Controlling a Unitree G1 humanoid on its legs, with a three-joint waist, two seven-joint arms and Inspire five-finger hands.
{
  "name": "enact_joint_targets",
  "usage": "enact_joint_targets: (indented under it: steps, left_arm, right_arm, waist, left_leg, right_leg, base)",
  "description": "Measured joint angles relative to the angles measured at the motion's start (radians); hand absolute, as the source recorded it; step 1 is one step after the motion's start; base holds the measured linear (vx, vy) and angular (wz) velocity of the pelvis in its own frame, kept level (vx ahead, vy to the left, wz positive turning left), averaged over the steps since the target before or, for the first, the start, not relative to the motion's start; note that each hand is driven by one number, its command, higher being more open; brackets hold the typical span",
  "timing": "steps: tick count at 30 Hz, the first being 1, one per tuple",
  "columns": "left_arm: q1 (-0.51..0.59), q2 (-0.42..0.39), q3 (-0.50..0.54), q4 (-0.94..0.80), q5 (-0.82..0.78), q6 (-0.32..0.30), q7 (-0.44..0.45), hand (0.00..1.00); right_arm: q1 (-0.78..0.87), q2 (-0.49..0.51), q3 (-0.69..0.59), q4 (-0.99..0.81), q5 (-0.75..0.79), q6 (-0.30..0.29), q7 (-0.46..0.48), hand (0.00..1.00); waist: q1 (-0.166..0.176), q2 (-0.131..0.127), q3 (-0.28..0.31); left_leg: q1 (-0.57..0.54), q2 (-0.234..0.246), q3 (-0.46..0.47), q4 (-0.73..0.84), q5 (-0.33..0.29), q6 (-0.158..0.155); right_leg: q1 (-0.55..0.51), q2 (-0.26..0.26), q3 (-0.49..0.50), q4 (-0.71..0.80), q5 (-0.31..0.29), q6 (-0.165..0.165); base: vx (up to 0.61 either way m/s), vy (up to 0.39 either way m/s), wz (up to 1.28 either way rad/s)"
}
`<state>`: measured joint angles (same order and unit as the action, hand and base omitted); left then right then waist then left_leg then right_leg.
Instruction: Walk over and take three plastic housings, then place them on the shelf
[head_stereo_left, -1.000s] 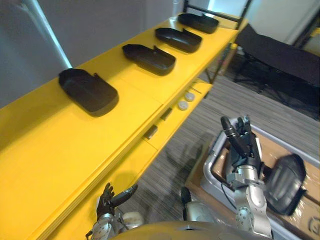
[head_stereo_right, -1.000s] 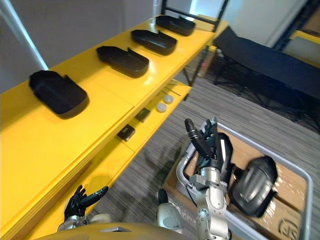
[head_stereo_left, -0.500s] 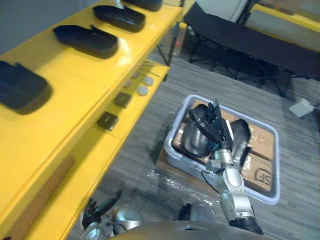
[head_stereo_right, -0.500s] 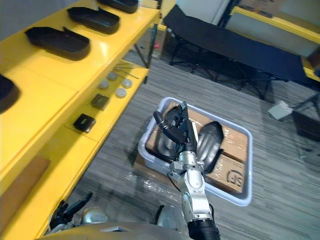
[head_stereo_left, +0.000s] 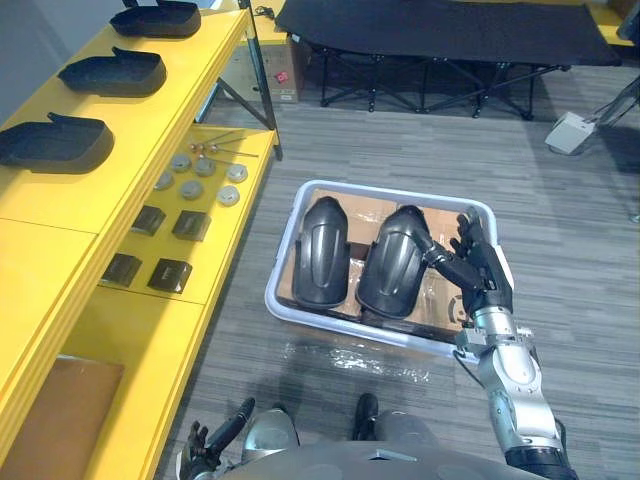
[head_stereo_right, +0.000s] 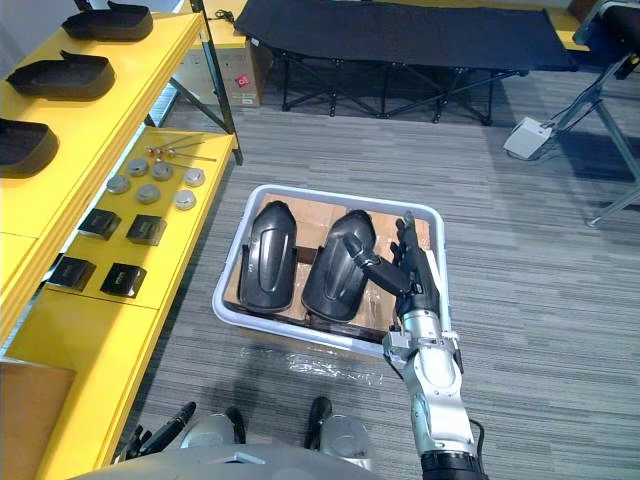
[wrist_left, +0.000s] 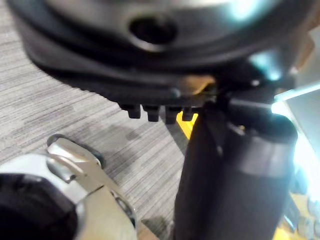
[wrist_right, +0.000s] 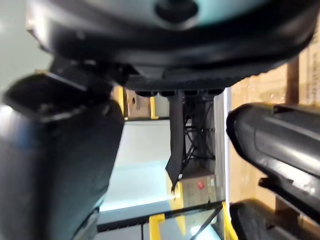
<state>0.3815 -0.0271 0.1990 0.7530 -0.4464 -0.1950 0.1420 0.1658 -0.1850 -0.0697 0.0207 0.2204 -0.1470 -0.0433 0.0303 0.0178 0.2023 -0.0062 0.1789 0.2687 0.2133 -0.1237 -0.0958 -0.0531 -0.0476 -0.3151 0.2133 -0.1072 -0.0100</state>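
You have the long yellow shelf (head_stereo_left: 50, 260) on your left, with three black plastic housings (head_stereo_left: 50, 145) on top. The pale plastic bin (head_stereo_left: 400, 190) on the floor holds two more housings (head_stereo_left: 322, 250) side by side. Your right hand (head_stereo_left: 480, 275) hovers over the bin's right end with fingers spread; your left hand (head_stereo_left: 212, 440) hangs low, fingers loose

No print can be read; the red label (head_stereo_right: 240, 82) is too small.
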Motion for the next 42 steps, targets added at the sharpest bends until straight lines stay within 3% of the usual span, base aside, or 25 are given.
enact_joint_targets:
  steps: [3, 7, 11, 14, 15, 19, 21, 22, 24, 25, 26, 29, 32, 36, 42]
  left_arm:
    - [-0.023, 0.051, -0.049, -0.021, 0.122, 0.001, -0.009, 1.00]
    - [-0.039, 0.089, -0.085, -0.041, 0.065, 0.019, -0.001, 1.00]
    - [-0.066, 0.100, -0.088, -0.089, 0.055, 0.023, -0.002, 1.00]
    - [-0.084, 0.104, -0.089, -0.100, 0.052, 0.023, -0.002, 1.00]
    - [-0.090, 0.106, -0.089, -0.104, 0.045, 0.023, -0.005, 1.00]
    - [-0.097, 0.123, -0.115, -0.127, 0.053, 0.019, -0.021, 1.00]
    - [-0.097, 0.123, -0.115, -0.137, 0.042, 0.013, -0.008, 1.00]
    - [-0.097, 0.122, -0.115, -0.138, -0.011, 0.000, 0.002, 1.00]
    - [-0.097, 0.124, -0.095, -0.138, -0.096, 0.000, 0.011, 1.00]
    - [-0.098, 0.127, -0.068, -0.137, -0.120, -0.001, 0.017, 1.00]
    - [-0.105, 0.124, -0.056, -0.136, -0.141, -0.001, 0.028, 1.00]
    - [-0.111, 0.116, -0.058, -0.132, -0.175, -0.001, 0.023, 1.00]
    - [-0.115, 0.110, -0.066, -0.128, -0.174, -0.003, 0.016, 1.00]
    - [-0.151, 0.108, -0.097, -0.119, -0.172, -0.010, 0.009, 1.00]
    - [-0.163, 0.112, -0.128, -0.109, -0.172, -0.022, -0.003, 1.00]
  right_arm:
    - [0.009, 0.033, 0.002, 0.012, -0.021, 0.029, -0.077, 1.00]
    - [0.017, 0.076, 0.000, 0.028, -0.097, 0.111, -0.160, 1.00]
    - [-0.048, 0.075, -0.075, 0.164, -0.097, 0.123, -0.241, 1.00]
    - [-0.101, 0.071, -0.112, 0.184, -0.096, 0.123, -0.288, 1.00]
    - [-0.117, 0.070, -0.120, 0.179, -0.094, 0.123, -0.309, 1.00]
    - [-0.126, 0.074, -0.139, 0.134, -0.095, 0.123, -0.339, 1.00]
    - [-0.121, 0.077, -0.136, 0.134, -0.097, 0.123, -0.340, 1.00]
    - [-0.121, 0.078, -0.130, 0.136, -0.097, 0.123, -0.339, 1.00]
    - [-0.147, 0.080, -0.114, 0.156, -0.100, 0.122, -0.340, 1.00]
    - [-0.178, 0.080, -0.107, 0.181, -0.100, 0.123, -0.340, 1.00]
    - [-0.233, 0.071, -0.110, 0.215, -0.099, 0.122, -0.341, 1.00]
    - [-0.343, 0.027, -0.129, 0.296, -0.098, 0.139, -0.382, 1.00]
    - [-0.433, -0.054, -0.138, 0.371, -0.098, 0.187, -0.402, 1.00]
    - [-0.590, -0.218, -0.159, 0.497, -0.098, 0.232, -0.422, 1.00]
    - [-0.723, -0.303, -0.150, 0.683, -0.097, 0.250, -0.401, 1.00]
  waist:
    - [0.000, -0.028, 0.017]
    - [0.005, -0.057, 0.034]
    - [0.041, -0.080, 0.082]
    - [0.048, -0.083, 0.122]
    - [0.051, -0.081, 0.153]
    - [0.049, -0.065, 0.231]
    - [0.057, -0.072, 0.239]
    - [0.063, -0.075, 0.240]
    - [0.089, -0.087, 0.245]
    - [0.102, -0.111, 0.248]
    - [0.100, -0.114, 0.256]
    - [0.098, -0.131, 0.268]
    - [0.097, -0.128, 0.270]
    - [0.092, -0.085, 0.300]
    - [0.106, -0.063, 0.313]
  left_leg:
    - [0.014, -0.030, 0.009, -0.026, 0.007, 0.007]
    - [-0.002, -0.048, 0.009, -0.024, 0.005, 0.017]
    - [-0.058, -0.052, -0.018, -0.005, 0.009, 0.027]
    - [-0.099, -0.050, -0.031, 0.029, -0.001, 0.035]
    - [-0.115, -0.042, -0.032, 0.080, -0.030, 0.040]
    - [-0.133, -0.028, -0.035, 0.233, -0.117, 0.065]
    - [-0.135, -0.022, -0.022, 0.255, -0.130, 0.076]
    - [-0.151, -0.013, -0.019, 0.277, -0.142, 0.073]
    - [-0.171, 0.029, -0.007, 0.310, -0.158, 0.055]
    - [-0.187, 0.047, -0.002, 0.324, -0.160, 0.044]
    - [-0.213, 0.077, -0.015, 0.329, -0.152, 0.026]
    - [-0.231, 0.086, -0.031, 0.280, -0.102, 0.009]
    - [-0.234, 0.061, -0.051, 0.216, -0.059, 0.006]
    - [-0.263, -0.001, -0.086, 0.149, -0.005, 0.018]
    - [-0.309, -0.049, -0.117, 0.151, 0.010, 0.037]
  right_leg:
    - [0.000, -0.027, 0.006, 0.000, 0.001, 0.013]
    - [0.002, -0.042, 0.004, -0.036, 0.022, 0.040]
    - [-0.018, -0.041, -0.015, -0.068, 0.047, 0.043]
    - [-0.036, -0.039, -0.023, -0.072, 0.062, 0.041]
    - [-0.052, -0.043, -0.017, -0.026, 0.054, 0.039]
    - [-0.114, -0.093, 0.002, 0.211, -0.015, 0.051]
    - [-0.117, -0.116, -0.002, 0.237, -0.045, 0.029]
    - [-0.119, -0.148, -0.032, 0.250, -0.055, 0.033]
    - [-0.091, -0.162, -0.080, 0.176, -0.020, 0.091]
    - [-0.066, -0.160, -0.103, 0.101, 0.010, 0.136]
    - [-0.065, -0.132, -0.124, 0.062, 0.029, 0.120]
    - [-0.091, -0.106, -0.140, 0.046, 0.038, 0.083]
    - [-0.115, -0.116, -0.151, 0.055, 0.036, 0.076]
    - [-0.174, -0.177, -0.171, 0.107, 0.030, 0.069]
    - [-0.203, -0.224, -0.189, 0.121, 0.036, 0.078]
  base:
    - [-0.02, 0.120, 0.00]
    - [-0.03, 0.093, 0.04]
    - [-0.02, 0.017, 0.15]
    - [-0.02, 0.017, 0.07]
    - [-0.03, 0.059, -0.05]
    - [-0.05, 0.106, -0.04]
    - [-0.07, 0.089, -0.09]
    - [-0.06, 0.049, -0.23]
    - [-0.05, 0.019, -0.39]
    - [-0.03, -0.071, -0.37]
    - [-0.02, -0.102, -0.22]
    - [0.01, -0.169, 0.02]
    - [0.02, -0.111, 0.19]
    - [-0.03, 0.001, 0.26]
    - [-0.05, 0.058, 0.22]
